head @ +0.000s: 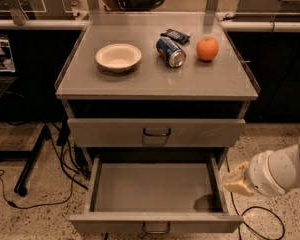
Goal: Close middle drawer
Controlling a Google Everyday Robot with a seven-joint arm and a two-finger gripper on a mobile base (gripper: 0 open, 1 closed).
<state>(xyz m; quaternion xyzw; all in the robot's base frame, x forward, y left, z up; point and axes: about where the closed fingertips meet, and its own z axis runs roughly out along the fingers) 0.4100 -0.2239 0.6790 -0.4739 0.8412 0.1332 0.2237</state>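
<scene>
The middle drawer (155, 188) is pulled out wide, a shallow grey tray with nothing in it. Its flat front (115, 223) faces me with a small dark loop handle (156, 228) at centre. The top drawer (200, 132) above it is shut. The lowest drawer is hidden under the open one. My gripper (236, 182), cream-coloured on a white arm (282, 170), hangs just outside the open drawer's right side wall, near its front corner, at about the height of the drawer's rim.
On the cabinet top (155, 81) stand a white bowl (118, 57), a blue can lying on its side (170, 51), a dark packet (175, 35) and an orange (207, 49). Cables (50, 164) and a black stand leg (32, 159) lie on the floor at left. A cable (262, 219) loops at right.
</scene>
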